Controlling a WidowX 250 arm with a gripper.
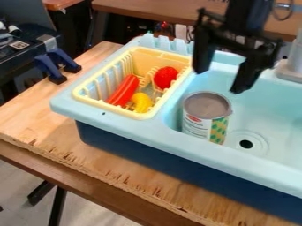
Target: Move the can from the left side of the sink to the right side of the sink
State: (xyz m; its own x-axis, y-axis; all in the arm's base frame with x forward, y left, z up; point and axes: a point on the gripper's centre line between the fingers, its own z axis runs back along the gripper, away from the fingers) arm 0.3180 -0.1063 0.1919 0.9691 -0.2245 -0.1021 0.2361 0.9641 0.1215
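Plywood tabletop [59, 148] lies nearest the camera, lower than the black gripper [218, 80], whose jaws are released and spread apart. Below the jaws, a can [203, 115] stands upright in the light-blue sink [177, 143]. Toward the view's left from the jaws, a yellow basket [106, 107] holds a long red toy [124, 90], a yellow toy [141, 101] and a round red toy [166, 77].

The sink [112, 134] is pale aqua above, dark blue on its side; the rack [79, 95] is creamy yellow. The can [197, 125] has a white label (green patches printed on yellow). One toy [124, 90] is red-orange, another [141, 102] yellow.
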